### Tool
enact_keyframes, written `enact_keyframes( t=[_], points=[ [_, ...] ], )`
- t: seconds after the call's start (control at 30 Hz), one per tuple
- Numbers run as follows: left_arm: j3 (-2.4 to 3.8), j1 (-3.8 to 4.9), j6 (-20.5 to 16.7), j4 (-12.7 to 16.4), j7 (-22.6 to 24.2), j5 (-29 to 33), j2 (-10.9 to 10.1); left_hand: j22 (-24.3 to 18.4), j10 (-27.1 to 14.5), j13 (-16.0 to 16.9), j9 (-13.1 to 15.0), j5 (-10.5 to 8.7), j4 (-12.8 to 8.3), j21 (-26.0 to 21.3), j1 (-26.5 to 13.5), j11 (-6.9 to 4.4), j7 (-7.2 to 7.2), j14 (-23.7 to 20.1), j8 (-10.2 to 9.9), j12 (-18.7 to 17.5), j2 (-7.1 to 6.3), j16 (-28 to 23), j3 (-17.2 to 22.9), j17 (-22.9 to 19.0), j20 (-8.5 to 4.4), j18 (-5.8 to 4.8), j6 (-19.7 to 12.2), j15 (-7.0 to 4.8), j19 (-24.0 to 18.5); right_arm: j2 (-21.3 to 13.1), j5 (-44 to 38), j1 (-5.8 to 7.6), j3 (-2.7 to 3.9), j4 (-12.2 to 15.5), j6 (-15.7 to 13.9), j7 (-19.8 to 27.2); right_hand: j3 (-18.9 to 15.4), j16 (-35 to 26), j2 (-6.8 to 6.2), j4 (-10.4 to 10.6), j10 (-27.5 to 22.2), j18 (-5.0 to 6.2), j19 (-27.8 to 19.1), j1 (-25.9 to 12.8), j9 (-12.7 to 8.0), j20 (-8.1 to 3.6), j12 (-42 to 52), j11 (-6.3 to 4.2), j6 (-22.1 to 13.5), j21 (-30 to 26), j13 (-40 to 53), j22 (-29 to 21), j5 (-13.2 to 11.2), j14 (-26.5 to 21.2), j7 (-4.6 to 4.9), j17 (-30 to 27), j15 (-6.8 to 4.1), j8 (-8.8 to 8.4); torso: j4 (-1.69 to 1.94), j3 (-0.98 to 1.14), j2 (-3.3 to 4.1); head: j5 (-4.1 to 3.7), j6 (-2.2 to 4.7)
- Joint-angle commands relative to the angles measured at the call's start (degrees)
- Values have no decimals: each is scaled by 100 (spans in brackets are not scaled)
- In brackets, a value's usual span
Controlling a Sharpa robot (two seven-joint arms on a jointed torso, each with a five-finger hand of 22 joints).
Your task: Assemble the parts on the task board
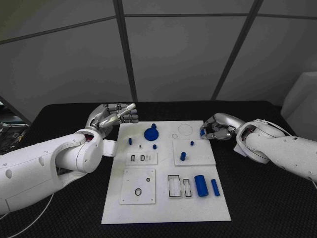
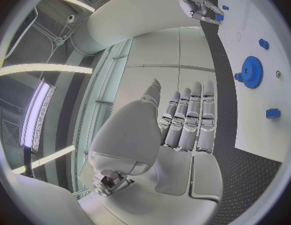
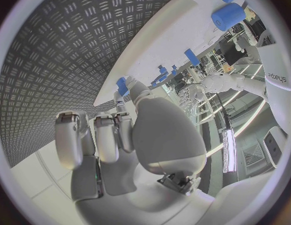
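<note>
The task board (image 1: pixel 166 198) lies mid-desk (image 1: pixel 273 208), with blue parts (image 1: pixel 200 185) scattered across it. The left hand (image 1: pixel 114 117) hovers off the board's far-left corner, fingers (image 2: pixel 189 120) straight and empty. The right hand (image 1: pixel 217 127) at the far-right edge curls its fingers around a small blue part (image 3: pixel 122 85).

You see the board (image 1: pixel 166 208) at the frame's centre. On it, the gear (image 1: pixel 151 133) sits upper left, two cylinders (image 1: pixel 200 185) lower right. The left hand (image 1: pixel 114 116) hovers off its upper-left corner, the right hand (image 1: pixel 217 127) at its upper-right edge.
</note>
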Motion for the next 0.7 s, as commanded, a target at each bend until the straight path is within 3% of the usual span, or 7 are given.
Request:
enact_keyframes(
  t=[0.03, 0.3, 0.7],
  points=[
    [6, 8, 66, 12, 6, -26, -1, 8, -4, 2, -4, -14, -38, 33, 20, 32, 40, -2, -34, -28, 35, -21, -10, 9, -1, -83, -14, 8, -34, 14, -48, 10, 2, -16, 31, -8, 36, 28, 75, -3, 284, -42, 360, -2, 12, -40, 26, -15, 67, 39, 1131, 1130, 25, 594, -2, 1502, -11, 20, -2, 2, 2, 2, 2],
    [6, 8, 71, 11, 1, -26, -1, 8, -4, 2, -4, -14, -38, 33, 20, 32, 40, -2, -34, -28, 35, -21, -10, 9, -1, -83, -14, 8, -34, 46, -53, 9, 2, -56, -36, -30, 93, 31, 175, 6, 313, -52, 388, -17, 34, -45, 53, -23, 282, 60, 1165, 1174, 2, 596, -13, 1509, -18, 85, -3, 3, 5, 5, -5],
    [6, 8, 82, 12, -11, -26, -5, 11, -2, 2, -3, -15, -51, 40, 18, 32, 41, -3, -37, -31, 39, -30, 3, 15, 0, -83, -10, 8, -42, 79, -47, 7, 2, -63, -175, -88, 94, 31, 184, 22, 332, -63, 418, -52, 36, -50, 71, -27, 338, 82, 1185, 1220, -3, 596, -19, 1509, -24, 93, -2, 2, 0, -2, -24]
  ],
)
